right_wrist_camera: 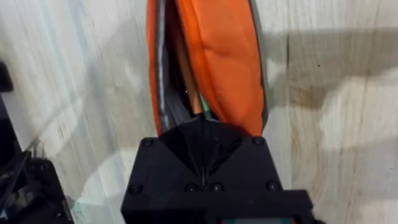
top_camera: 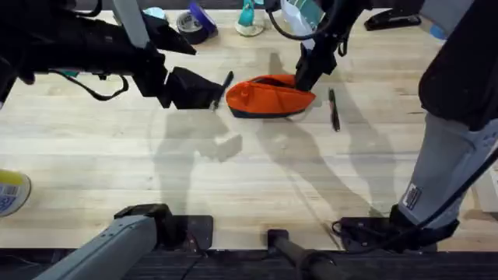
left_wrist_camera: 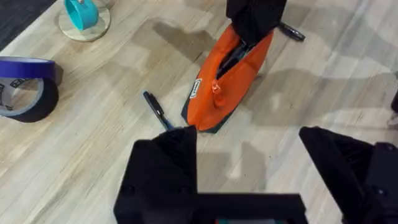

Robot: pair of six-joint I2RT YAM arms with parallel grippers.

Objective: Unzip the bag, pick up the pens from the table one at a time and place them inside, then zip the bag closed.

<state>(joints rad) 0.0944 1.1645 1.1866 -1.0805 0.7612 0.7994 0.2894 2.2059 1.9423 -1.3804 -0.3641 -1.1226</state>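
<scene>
Overhead view: the left gripper (top_camera: 204, 92) is seen at mid-table, jaws spread wide and empty, just left of the bag (top_camera: 270, 97). One pen (top_camera: 225, 84) lies right at that gripper's tip, touching or nearly touching the bag's left end, its long axis tilted slightly off the away-from-camera line; the left wrist view shows this pen (left_wrist_camera: 157, 111) just beyond the open fingers (left_wrist_camera: 168, 155). The orange bag lies on the table (top_camera: 233, 187) with its long axis left-right, zipper already parted. The right gripper (top_camera: 305, 74) is closed at the bag's right end, pinched at the zipper line, though what exactly is pinched cannot be told; its wrist view looks along the open slit (right_wrist_camera: 168, 74). A second pen (top_camera: 334, 109) lies just right of the bag, nearer the right arm. Left arm judged best placed for the first pen.
</scene>
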